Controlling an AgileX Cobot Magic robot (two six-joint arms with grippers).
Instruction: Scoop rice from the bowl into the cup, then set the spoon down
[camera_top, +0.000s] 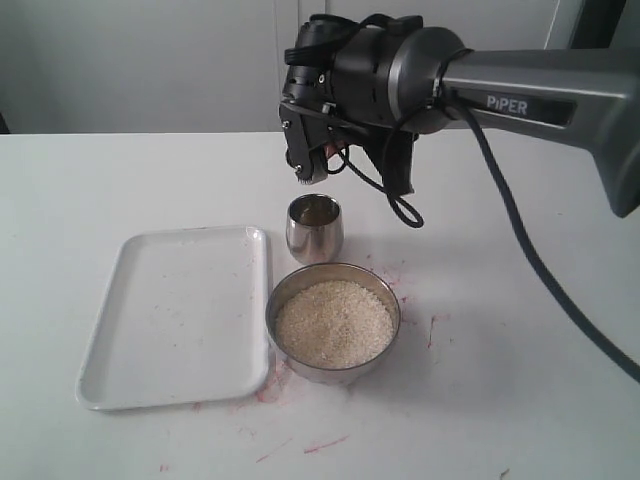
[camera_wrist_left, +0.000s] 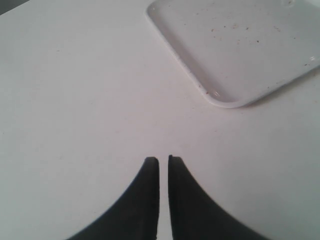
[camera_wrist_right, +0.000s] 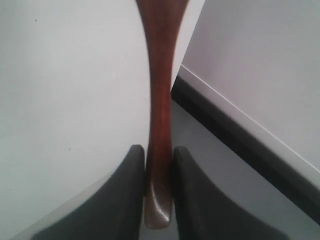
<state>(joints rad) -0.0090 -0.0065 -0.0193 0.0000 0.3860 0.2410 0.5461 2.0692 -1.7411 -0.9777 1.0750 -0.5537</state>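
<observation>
Counter: a white counter (camera_top: 520, 400) is carrying everything, with faint reddish smears showing around the dishes.
Tray: a white rectangular tray (camera_top: 180, 320) is lying on the left, just beside the bowl.
Bowl: the steel bowl (camera_top: 335, 374) is sitting mid-counter, in front of the cup.
Rice: the rice (camera_top: 333, 322) is lying in the bowl well below its rim.
Cup: the cup (camera_top: 315, 238) is standing upright just behind the bowl, and what it is holding is too dark to tell.
Right tool: the right tool (camera_top: 305, 175) is hanging in the air above the cup, at the end of a grey arm (camera_top: 540, 100) that is reaching in from the right.
Spoon: the right tool is gripping the spoon (camera_wrist_right: 160, 100) near the end of its handle, both fingers (camera_wrist_right: 132, 170) pressing against it; its head is running out of the right wrist view.
Left tool: the left tool (camera_wrist_left: 163, 160) is hovering over bare counter near a corner of the tray, closed to a thin slit and gripping nothing.
</observation>
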